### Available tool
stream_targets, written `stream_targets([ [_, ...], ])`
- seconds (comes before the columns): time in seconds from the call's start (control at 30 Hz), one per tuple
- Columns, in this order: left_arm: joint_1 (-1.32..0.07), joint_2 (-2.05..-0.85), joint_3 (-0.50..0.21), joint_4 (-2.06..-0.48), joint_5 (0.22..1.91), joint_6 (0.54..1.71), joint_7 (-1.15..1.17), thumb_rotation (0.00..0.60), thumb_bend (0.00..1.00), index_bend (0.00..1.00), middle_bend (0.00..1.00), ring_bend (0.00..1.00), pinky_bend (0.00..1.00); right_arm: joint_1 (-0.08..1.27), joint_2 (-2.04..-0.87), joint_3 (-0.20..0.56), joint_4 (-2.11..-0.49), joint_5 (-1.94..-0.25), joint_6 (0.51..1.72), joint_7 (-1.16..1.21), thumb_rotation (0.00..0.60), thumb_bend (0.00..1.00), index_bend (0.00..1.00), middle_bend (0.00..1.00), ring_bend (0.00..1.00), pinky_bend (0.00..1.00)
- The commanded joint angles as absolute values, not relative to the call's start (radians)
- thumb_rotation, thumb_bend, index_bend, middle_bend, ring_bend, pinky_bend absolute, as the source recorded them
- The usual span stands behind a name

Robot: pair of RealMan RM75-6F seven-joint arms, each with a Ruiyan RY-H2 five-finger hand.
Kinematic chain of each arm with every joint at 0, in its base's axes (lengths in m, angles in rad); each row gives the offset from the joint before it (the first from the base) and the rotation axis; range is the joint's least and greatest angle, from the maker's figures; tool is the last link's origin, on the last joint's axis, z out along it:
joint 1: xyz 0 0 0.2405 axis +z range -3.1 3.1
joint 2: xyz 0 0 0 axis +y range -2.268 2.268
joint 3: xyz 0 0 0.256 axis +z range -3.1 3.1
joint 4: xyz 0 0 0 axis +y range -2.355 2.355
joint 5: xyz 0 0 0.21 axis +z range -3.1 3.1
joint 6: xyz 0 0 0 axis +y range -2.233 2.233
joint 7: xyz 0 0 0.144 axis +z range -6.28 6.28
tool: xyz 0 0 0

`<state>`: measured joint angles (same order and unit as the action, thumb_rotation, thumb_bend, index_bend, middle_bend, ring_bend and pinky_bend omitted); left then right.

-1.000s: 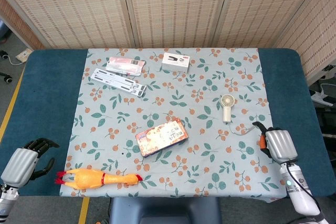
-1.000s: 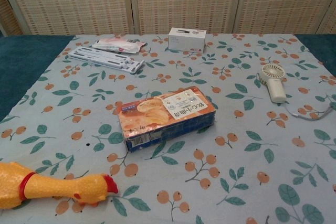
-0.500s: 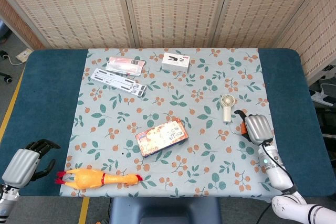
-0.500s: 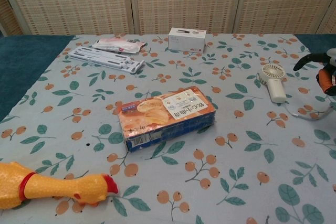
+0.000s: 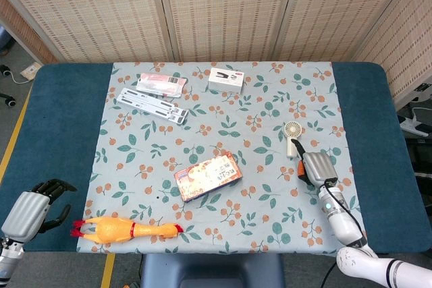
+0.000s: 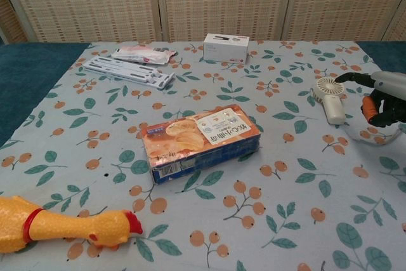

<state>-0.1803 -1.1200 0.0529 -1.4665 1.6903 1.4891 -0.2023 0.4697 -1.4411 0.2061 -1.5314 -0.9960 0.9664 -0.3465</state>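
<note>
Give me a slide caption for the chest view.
Right hand, fingers apart, beside the handheld fan on the floral cloth.

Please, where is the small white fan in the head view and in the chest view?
Head view: the fan lies right of centre on the cloth, just above the right hand.
Chest view: the fan lies at the right side, just left of the right hand.
Shared landmark: the orange box, left of the fan and nearer the robot.
</note>
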Motion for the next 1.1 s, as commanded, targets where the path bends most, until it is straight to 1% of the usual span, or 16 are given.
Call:
stream_targets([
  [0.03,-0.18,-1.12,0.053,-1.466,1.69,1.489,-0.202,0.6,0.45,0.35,0.35,0.26,0.37,0.487,-1.437,0.208,-1.551,-0.953,0.963,-0.375,0.6,0.94,0.02,0.79,0.53,0.55],
  [0.23,-0.18,-1.119,0.054,-1.465,1.691,1.489,-0.206,0.6,0.45,0.35,0.35,0.26,0.37,0.521,-1.424,0.219,-1.579,-0.82,0.934,-0.411,0.6,0.95,0.01,0.8,0.54,0.56],
  [0.43,-0.181,-1.117,0.053,-1.468,1.688,1.488,-0.208,0.6,0.45,0.35,0.35,0.26,0.37,0.553,-1.428,0.215,-1.578,-0.743,0.975,-0.477,0.6,0.95,0.02,0.8,0.54,0.56],
  [0.67,-0.181,-1.118,0.054,-1.468,1.692,1.489,-0.207,0.6,0.45,0.35,0.35,0.26,0.37,0.585,-1.438,0.207,-1.55,-0.645,0.973,-0.516,0.6,0.95,0.02,0.8,0.54,0.56],
  [0.87,-0.18,-1.118,0.054,-1.468,1.691,1.489,-0.208,0.6,0.45,0.35,0.35,0.26,0.37,0.607,-1.449,0.196,-1.514,-0.604,0.95,-0.518,0.6,0.95,0.02,0.8,0.54,0.56],
  [1.1,-0.18,-1.118,0.055,-1.467,1.693,1.49,-0.208,0.6,0.45,0.35,0.35,0.26,0.37,0.623,-1.466,0.185,-1.477,-0.596,0.926,-0.5,0.6,0.95,0.03,0.8,0.54,0.56],
])
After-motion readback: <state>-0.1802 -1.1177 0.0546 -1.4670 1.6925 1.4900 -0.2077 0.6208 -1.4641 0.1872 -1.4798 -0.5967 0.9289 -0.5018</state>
